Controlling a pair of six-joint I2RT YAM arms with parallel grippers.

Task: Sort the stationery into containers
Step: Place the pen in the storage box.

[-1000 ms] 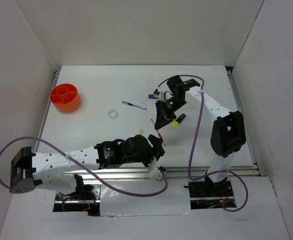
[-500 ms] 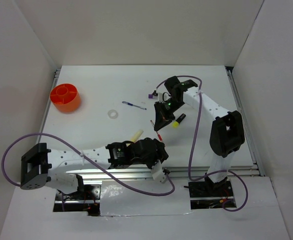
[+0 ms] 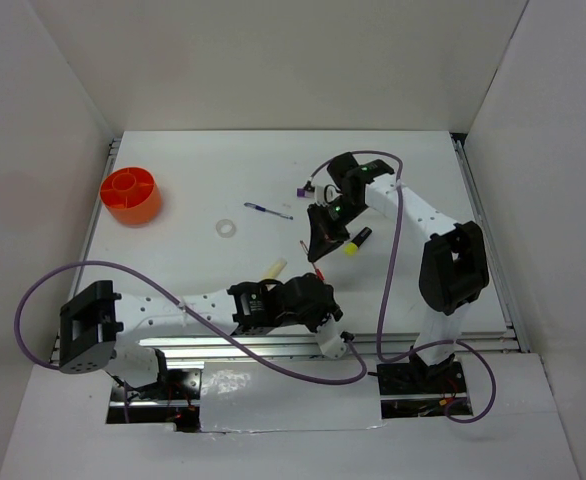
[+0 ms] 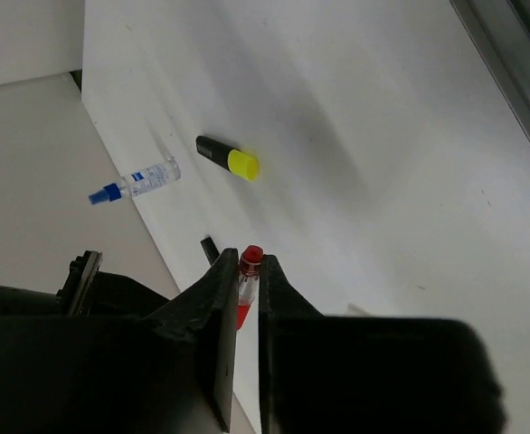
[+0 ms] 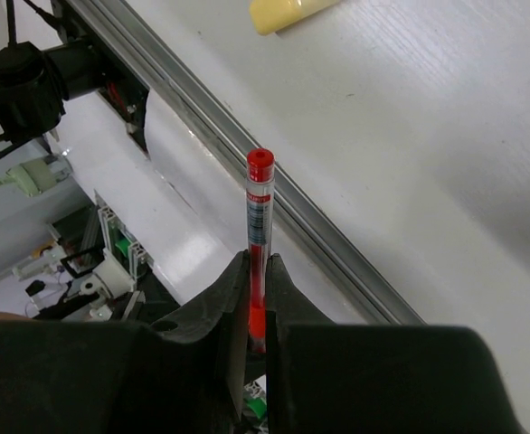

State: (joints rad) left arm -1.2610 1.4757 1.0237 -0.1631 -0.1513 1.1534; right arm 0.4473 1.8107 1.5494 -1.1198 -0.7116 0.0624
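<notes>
The red pen (image 5: 259, 199) is held in the air over the near table, with my right gripper (image 5: 257, 262) shut on its lower part. My left gripper (image 4: 249, 269) is closed around the pen's capped end (image 4: 250, 256), both fingers against it. From above, the red pen (image 3: 318, 270) spans between the right gripper (image 3: 317, 254) and the left gripper (image 3: 318, 285). The orange cup (image 3: 131, 195) stands far left. A tape ring (image 3: 227, 229), blue pen (image 3: 268, 211), purple marker (image 3: 302, 190), highlighter (image 3: 357, 241) and pale yellow stick (image 3: 272, 269) lie on the table. The small bottle (image 4: 137, 182) lies beyond the highlighter (image 4: 228, 158).
White walls enclose the table on three sides. A metal rail (image 3: 423, 340) runs along the near edge, close under both grippers. The right arm's purple cable (image 3: 393, 250) hangs beside its upper link.
My left arm swung right and brought its gripper up to the pen, and its jaws closed from wide apart onto the pen's end. The right gripper kept its hold and barely moved.
</notes>
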